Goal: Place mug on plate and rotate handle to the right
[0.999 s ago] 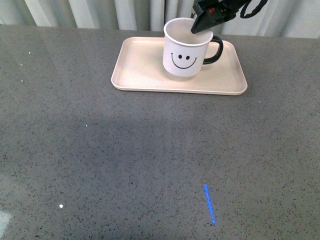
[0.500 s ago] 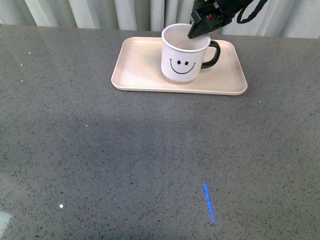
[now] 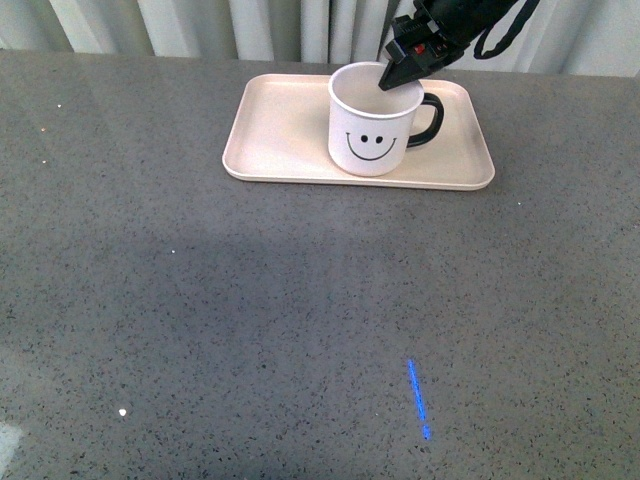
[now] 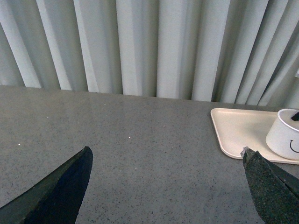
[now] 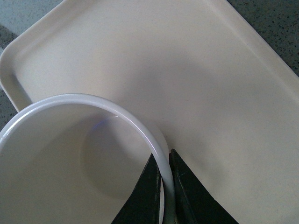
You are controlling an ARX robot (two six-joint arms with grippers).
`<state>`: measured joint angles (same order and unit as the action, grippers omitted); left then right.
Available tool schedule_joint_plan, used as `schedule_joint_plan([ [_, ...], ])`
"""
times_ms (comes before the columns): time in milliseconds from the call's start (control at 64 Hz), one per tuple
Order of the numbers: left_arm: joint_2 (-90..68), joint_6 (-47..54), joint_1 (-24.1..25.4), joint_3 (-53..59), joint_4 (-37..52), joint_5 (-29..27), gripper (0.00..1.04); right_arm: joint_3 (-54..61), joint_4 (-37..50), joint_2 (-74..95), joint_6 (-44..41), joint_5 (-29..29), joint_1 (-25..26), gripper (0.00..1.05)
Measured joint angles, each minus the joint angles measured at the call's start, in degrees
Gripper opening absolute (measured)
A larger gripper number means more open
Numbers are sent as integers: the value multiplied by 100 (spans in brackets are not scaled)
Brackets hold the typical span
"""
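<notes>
The white mug (image 3: 370, 135) with a black smiley face stands upright on the pale pink-beige plate (image 3: 280, 130) at the far side of the table. Its black handle (image 3: 430, 118) points right. My right gripper (image 3: 392, 78) is shut on the mug's rim at the back right, one finger inside and one outside; the right wrist view shows the rim (image 5: 126, 116) pinched between the fingers (image 5: 187, 196) over the plate (image 5: 205, 79). My left gripper (image 4: 166, 156) is open and empty above bare table, left of the plate (image 4: 238, 128) and the mug (image 4: 285, 135).
The grey speckled table (image 3: 250, 300) stretches toward me. A short blue line (image 3: 418, 398) lies on it near the front. Pale curtains (image 4: 140, 42) hang behind the table's far edge.
The mug has come down from a tilted, lifted pose to stand level on the plate, shifting slightly toward the front. The right gripper stayed shut on its rim.
</notes>
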<state>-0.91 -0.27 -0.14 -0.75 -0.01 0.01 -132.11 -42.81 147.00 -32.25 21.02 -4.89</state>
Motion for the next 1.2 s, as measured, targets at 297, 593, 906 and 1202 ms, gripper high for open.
schedule_joint_plan([
  [297, 0, 0, 0, 0, 0, 0, 95, -26, 0, 39, -17, 2, 26, 2],
  [593, 0, 0, 0, 0, 0, 0, 96, -26, 0, 39, -15, 4, 26, 2],
  [906, 0, 0, 0, 0, -2, 0, 96, -175, -136, 118, -87, 0, 26, 56],
  [1202, 0, 0, 0, 0, 0, 0, 96, -413, -212, 74, -101, 26, 26, 95],
])
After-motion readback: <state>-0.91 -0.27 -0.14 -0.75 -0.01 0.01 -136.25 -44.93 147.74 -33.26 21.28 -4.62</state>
